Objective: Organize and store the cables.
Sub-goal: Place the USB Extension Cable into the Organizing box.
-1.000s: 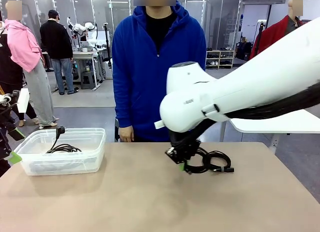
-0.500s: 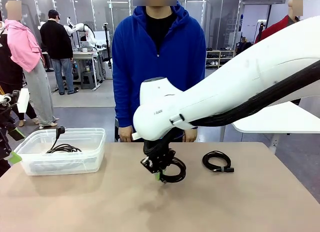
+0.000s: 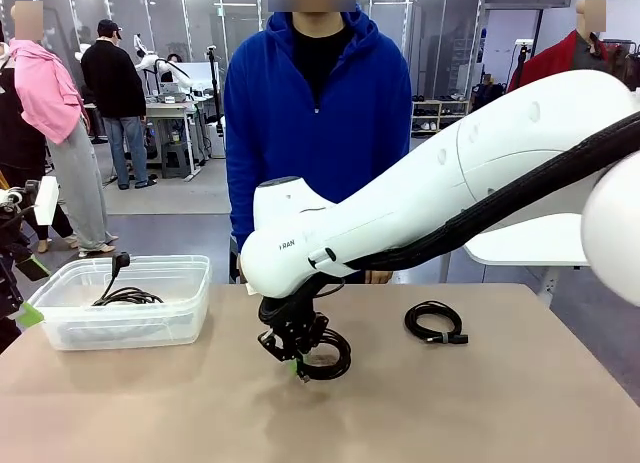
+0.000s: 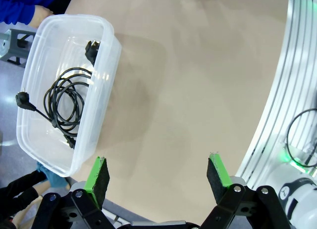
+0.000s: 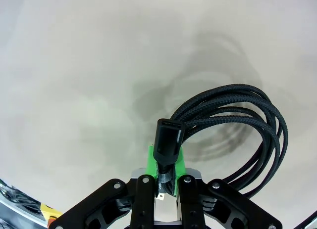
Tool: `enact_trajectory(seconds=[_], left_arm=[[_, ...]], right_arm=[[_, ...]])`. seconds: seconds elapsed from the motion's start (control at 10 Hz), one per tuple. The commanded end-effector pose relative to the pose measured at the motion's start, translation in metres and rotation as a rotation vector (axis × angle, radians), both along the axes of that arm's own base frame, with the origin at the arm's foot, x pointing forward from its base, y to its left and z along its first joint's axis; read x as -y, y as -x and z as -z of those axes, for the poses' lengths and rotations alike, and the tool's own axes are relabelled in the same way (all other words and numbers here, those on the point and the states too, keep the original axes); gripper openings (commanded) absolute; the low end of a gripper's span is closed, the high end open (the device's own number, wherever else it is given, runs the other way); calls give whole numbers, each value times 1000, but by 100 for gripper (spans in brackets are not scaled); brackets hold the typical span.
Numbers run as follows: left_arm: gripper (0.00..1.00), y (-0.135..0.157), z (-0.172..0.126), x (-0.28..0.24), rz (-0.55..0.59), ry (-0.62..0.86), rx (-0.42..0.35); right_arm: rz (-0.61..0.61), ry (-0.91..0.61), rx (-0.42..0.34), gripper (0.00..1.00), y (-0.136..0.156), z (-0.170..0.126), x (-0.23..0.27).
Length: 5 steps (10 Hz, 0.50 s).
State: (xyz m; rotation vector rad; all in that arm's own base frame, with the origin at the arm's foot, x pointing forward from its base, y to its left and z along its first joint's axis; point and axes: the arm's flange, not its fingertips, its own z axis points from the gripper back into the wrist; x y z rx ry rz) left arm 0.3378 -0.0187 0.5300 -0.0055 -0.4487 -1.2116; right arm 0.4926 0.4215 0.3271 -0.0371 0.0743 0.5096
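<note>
A coiled black cable (image 5: 237, 120) is clamped by its plug end between the pressed-together pads of the right gripper (image 5: 167, 162) and is hung just above the middle of the table (image 3: 150, 403). A second coiled cable (image 3: 433, 322) is left lying on the table farther right. A third cable (image 4: 64, 103) is coiled inside the clear bin (image 4: 106, 61) at the left, near which the left gripper (image 4: 157, 162) is held with jaws spread wide, empty.

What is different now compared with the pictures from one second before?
The right gripper, shut on a coiled cable, carried it to the robot's left, away from the second cable and toward the clear bin. Nothing was released. The second cable, the bin, the stored cable and the open left gripper stayed as they were.
</note>
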Motion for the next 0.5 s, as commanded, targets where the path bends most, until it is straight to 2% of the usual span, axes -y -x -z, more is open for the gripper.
enact_trajectory(seconds=[0.0, 0.3, 0.4], left_arm=[[100, 0, -1, 0, -5, -9, 3], [100, 0, -1, 0, -5, -9, 3], [100, 0, -1, 0, -5, -9, 3]], right_arm=[[52, -16, 33, 0, -3, 9, -4], [59, -12, 14, 0, -2, 14, -6], [54, -10, 13, 17, 0, 14, -5]])
